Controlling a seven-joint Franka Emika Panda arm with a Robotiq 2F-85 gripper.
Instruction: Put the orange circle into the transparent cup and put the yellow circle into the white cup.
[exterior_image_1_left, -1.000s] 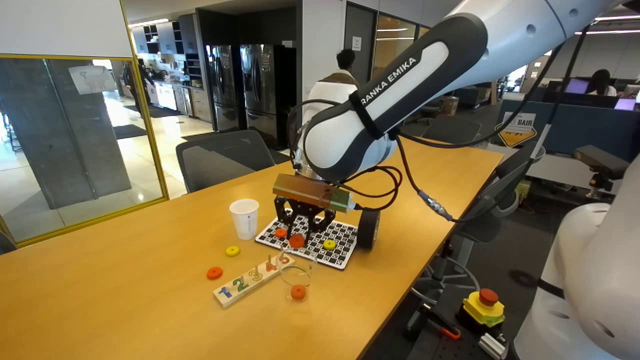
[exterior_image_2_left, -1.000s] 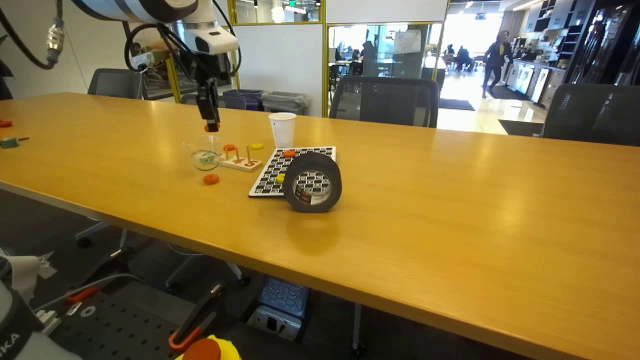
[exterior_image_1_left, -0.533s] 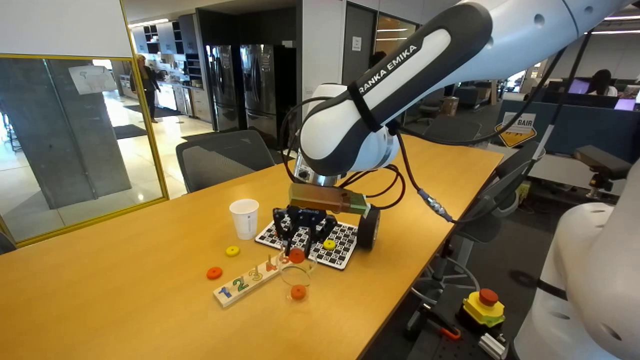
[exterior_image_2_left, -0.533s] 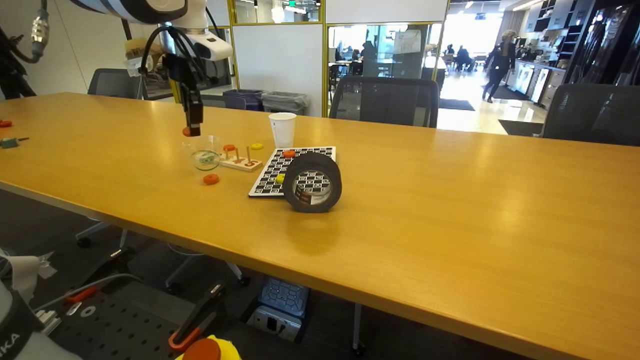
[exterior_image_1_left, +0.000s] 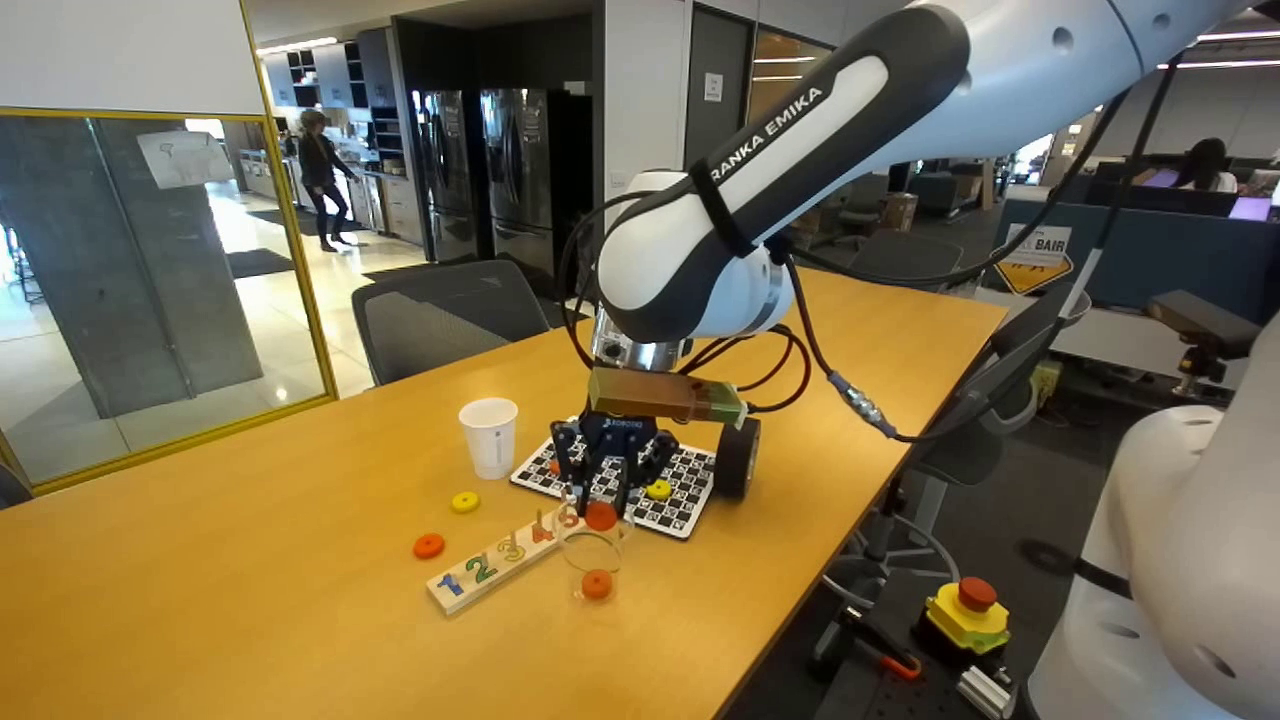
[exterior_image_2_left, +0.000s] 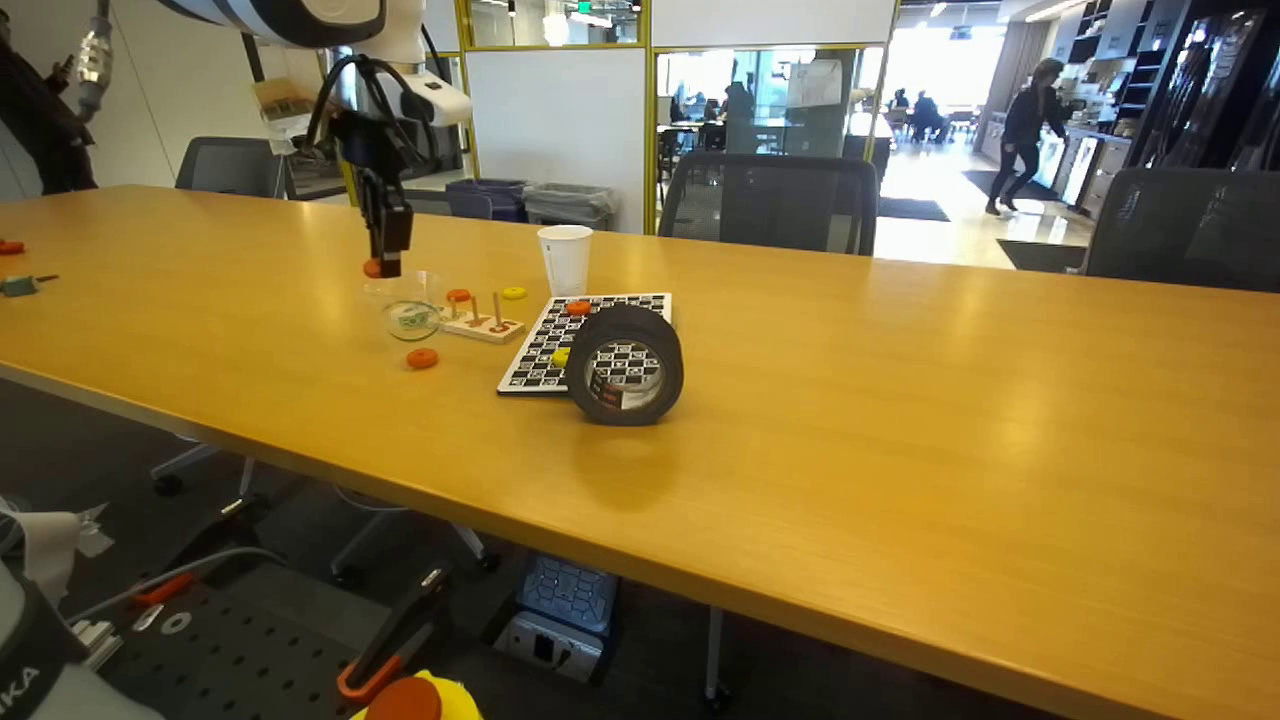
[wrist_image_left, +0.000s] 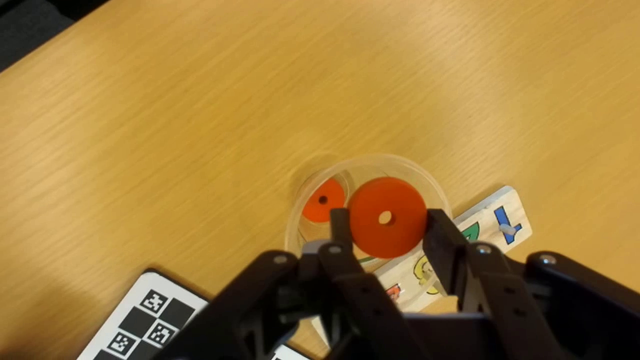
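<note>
Toward six o'clock in an exterior view, the gripper (exterior_image_1_left: 602, 511), pinching an orange disc (exterior_image_1_left: 601, 517), has neared the clear cup (exterior_image_1_left: 591, 553), release likely.

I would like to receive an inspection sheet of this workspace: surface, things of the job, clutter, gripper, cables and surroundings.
Surface: wooden table.
Orange circle: gripped; in the wrist view it overlaps the mouth of the transparent cup.
Second orange circle: low at that cup; inside or beside, cannot tell.
White cup: upright; contents not visible.
Yellow circles: one on the table, one on the checkered board.
Clutter: tape roll on edge, numbered peg strip, more orange circles.
Gripper: closed on the first orange circle.
Cables: dark cable with metal connector, hanging in a curve.
Surroundings: office chairs, people, red-topped yellow button.
</note>
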